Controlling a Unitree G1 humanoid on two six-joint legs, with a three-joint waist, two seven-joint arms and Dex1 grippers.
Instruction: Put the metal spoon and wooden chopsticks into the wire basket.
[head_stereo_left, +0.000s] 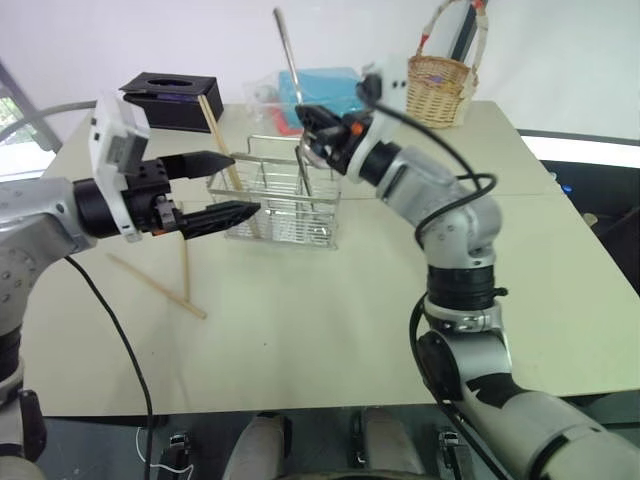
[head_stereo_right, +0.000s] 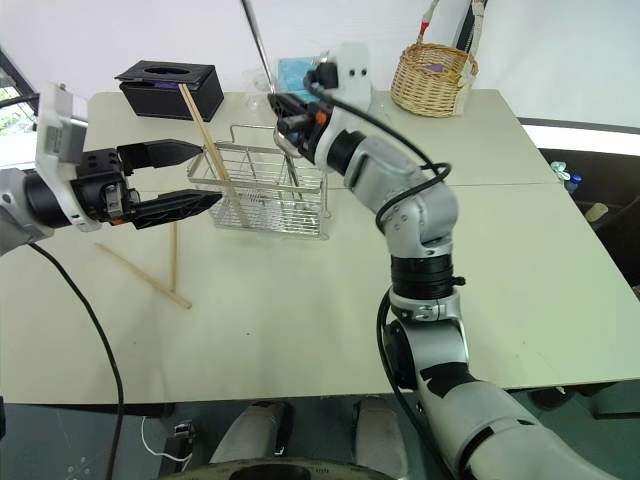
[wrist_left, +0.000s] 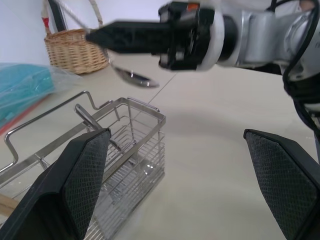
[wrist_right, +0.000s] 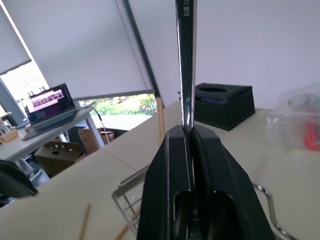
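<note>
The wire basket (head_stereo_left: 283, 197) stands mid-table with two wooden chopsticks (head_stereo_left: 220, 143) leaning upright in its left end. Two more chopsticks (head_stereo_left: 156, 285) lie crossed on the table to its left. My right gripper (head_stereo_left: 306, 132) hangs over the basket's far right end, shut on the handle of the metal spoon (wrist_right: 186, 60). The spoon is held nearly upright, its bowl (wrist_left: 134, 78) pointing down just above the rim. My left gripper (head_stereo_left: 238, 186) hovers level at the basket's left end, open, with nothing between its fingers.
A wicker basket (head_stereo_left: 438, 88) with a tall handle sits at the back right. A black tissue box (head_stereo_left: 168, 100) stands at the back left. A blue packet in clear plastic (head_stereo_left: 322, 84) lies behind the wire basket. The table's right half is bare.
</note>
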